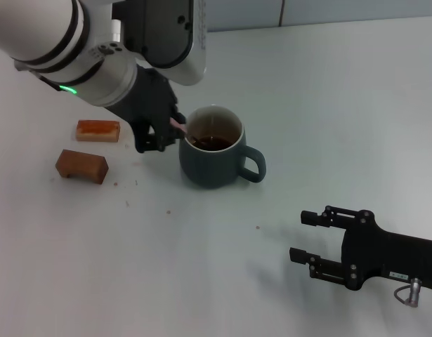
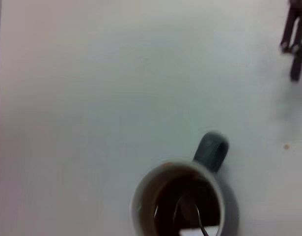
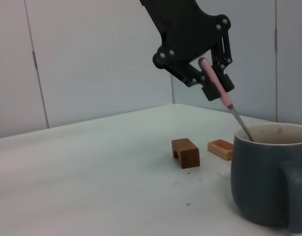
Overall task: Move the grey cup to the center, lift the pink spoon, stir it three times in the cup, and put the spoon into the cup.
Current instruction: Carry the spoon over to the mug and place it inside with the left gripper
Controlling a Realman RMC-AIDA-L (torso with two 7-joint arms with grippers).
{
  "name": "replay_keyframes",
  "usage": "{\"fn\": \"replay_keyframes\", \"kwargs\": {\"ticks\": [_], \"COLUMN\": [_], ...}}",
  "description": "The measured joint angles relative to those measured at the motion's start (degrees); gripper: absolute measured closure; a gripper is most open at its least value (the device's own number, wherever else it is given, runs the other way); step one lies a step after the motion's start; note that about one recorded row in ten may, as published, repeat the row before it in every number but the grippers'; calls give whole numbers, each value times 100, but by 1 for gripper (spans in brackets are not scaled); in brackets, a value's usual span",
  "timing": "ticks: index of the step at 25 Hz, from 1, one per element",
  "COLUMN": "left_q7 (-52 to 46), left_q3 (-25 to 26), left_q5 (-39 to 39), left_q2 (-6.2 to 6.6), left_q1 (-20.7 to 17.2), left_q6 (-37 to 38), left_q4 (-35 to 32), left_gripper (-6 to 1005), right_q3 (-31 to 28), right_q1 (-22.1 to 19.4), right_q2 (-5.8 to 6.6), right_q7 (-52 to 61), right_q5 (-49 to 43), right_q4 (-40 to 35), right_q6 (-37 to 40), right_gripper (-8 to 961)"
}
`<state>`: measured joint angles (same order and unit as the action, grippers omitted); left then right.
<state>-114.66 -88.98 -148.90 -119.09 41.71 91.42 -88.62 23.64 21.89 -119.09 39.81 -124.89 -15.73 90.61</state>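
The grey cup [image 1: 214, 156] stands upright near the middle of the table, handle toward my right, dark liquid inside. It also shows in the left wrist view [image 2: 182, 196] and the right wrist view [image 3: 271, 179]. My left gripper [image 1: 166, 130] hangs just left of the cup's rim, shut on the pink spoon [image 1: 179, 126]. In the right wrist view the left gripper [image 3: 212, 81] holds the spoon [image 3: 217, 86] by its pink handle, tilted, with its metal end down inside the cup. My right gripper [image 1: 310, 239] rests open and empty low at the front right.
Two brown blocks lie left of the cup: a flat orange-brown one [image 1: 98, 130] and a notched one [image 1: 82, 166], also seen in the right wrist view [image 3: 185, 152]. Small crumbs dot the table in front of the cup.
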Motion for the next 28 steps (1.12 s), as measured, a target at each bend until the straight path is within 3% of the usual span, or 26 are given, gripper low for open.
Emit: {"fn": "replay_keyframes", "kwargs": {"ticks": [9,16,28], "left_q7": [34,-186,-238], "left_q3": [-119,-138,-57], "left_q5": [289,-37,17], "left_q2": [0,0,0], "left_q1": [28,38,-6], "left_q6": [-245,-618,19], "left_q4": [33,242,89], "left_gripper": [864,865,864], "right_q3": [0,10,13], "right_q1": [-24,-42,-44], "right_q2": [0,0,0], "right_q7": [0,0,0], "right_q5": [0,0,0], "right_q4": [0,-1,-1], "right_q6": [2,36,74], "right_gripper": [311,311,311]}}
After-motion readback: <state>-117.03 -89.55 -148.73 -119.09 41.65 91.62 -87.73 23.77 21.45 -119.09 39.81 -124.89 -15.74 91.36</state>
